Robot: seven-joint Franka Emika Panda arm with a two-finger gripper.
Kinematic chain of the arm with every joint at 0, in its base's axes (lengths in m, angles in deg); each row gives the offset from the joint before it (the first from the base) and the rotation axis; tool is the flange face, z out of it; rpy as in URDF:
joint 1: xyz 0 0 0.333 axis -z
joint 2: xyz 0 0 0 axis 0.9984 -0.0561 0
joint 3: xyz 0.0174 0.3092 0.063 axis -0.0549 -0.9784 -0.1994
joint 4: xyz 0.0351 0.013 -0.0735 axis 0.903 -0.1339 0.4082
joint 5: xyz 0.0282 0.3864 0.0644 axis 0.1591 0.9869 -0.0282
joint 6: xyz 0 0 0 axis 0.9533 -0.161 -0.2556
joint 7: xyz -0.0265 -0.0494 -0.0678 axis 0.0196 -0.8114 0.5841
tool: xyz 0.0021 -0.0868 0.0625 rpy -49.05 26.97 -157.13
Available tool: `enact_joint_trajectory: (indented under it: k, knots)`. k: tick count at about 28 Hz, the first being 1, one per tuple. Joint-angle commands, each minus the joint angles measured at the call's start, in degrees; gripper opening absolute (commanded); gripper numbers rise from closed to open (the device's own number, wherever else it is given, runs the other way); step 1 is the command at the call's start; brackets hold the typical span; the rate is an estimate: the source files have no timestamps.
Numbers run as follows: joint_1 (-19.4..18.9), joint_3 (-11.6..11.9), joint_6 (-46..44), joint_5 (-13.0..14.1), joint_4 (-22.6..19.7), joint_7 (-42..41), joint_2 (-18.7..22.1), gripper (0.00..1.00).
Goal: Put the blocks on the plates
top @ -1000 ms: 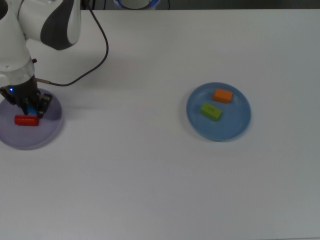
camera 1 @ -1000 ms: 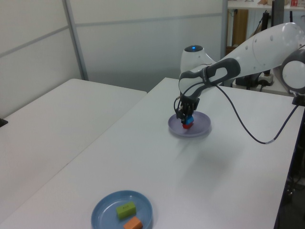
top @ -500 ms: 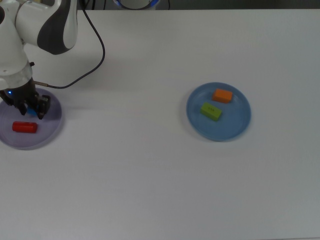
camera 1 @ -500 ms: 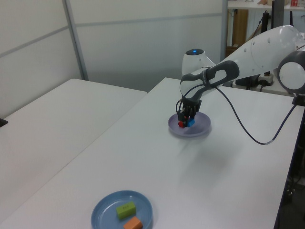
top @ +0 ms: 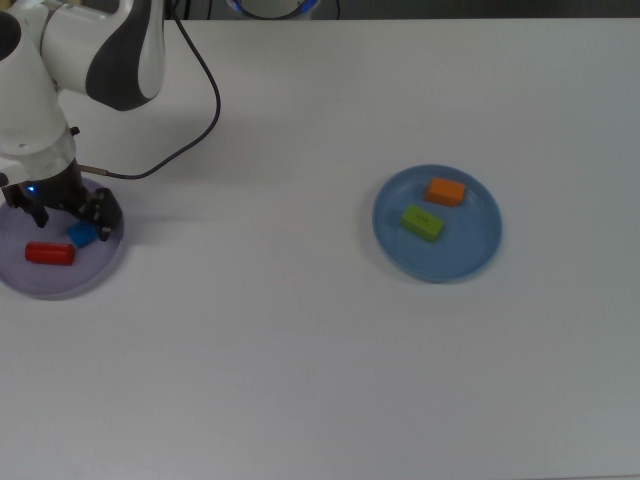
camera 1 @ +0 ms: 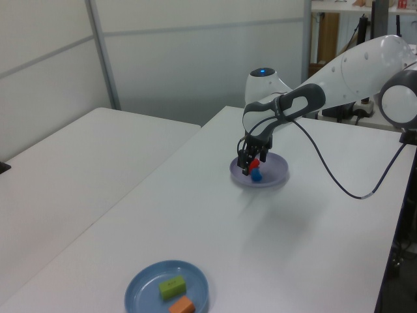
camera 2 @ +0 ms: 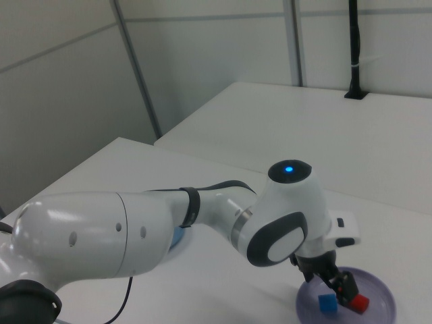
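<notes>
While the white arm reaches in from the top view's upper left corner and bends down over the lavender plate (top: 60, 280), its tool (top: 70, 215) hangs at the plate's far edge with the dark fingers (top: 104, 213) spread, pinching nothing. Just below the tool, the blue cube (top: 82, 235) lies on the plate between the fingers' line and the red block (top: 50, 253), which sits beside the cube toward the top view's left, apart from the tool. Well apart on the white surface (top: 300, 340), the blue plate (top: 470, 255) carries the orange brick (top: 445, 191) and the lime-green brick (top: 422, 223), near each other but not touching. Seen from the left view, the arm arches in from the right and points the tool (camera 1: 251, 165) down at the lavender plate (camera 1: 273, 179), with the red block (camera 1: 254, 165) and blue cube (camera 1: 256, 175) close under it. Seen from the right view, the arm's bulk fills the foreground, the tool (camera 2: 341, 287) reaches down to the plate (camera 2: 381, 310), the cube (camera 2: 328, 304) lies free to the right view's left of it, and the red block (camera 2: 359, 304) sits just beside it.
</notes>
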Motion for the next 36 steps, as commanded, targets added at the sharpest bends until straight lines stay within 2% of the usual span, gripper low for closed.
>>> enact_joint_trajectory:
  k: [1, 4, 6, 8, 11, 17, 23, 32, 36]
  knots:
    - [-6.1, 0.0, -4.7, -0.7, 0.6, 6.8, 2.6, 1.0]
    - [-10.1, 0.3, -7.1, -1.6, 0.6, 12.8, 4.0, 1.0]
    - [-13.6, 0.2, -10.9, -4.0, 0.9, 18.0, 5.1, 1.0]
    - [-16.0, 0.1, -13.6, -5.1, 1.0, 20.4, 6.3, 1.0]
    - [-19.5, -0.2, -17.8, -5.2, 1.0, 21.5, 9.6, 1.0]
    - [-23.2, -0.6, -24.4, -4.3, 2.7, 21.7, 15.0, 1.0]
    - [-25.6, -0.6, -31.1, -3.3, 5.7, 21.7, 18.7, 1.0]
    - [-26.0, -0.6, -35.0, -2.9, 5.8, 21.8, 23.7, 1.0]
    - [-25.9, -0.4, -35.3, -3.1, 5.9, 21.5, 24.0, 1.0]
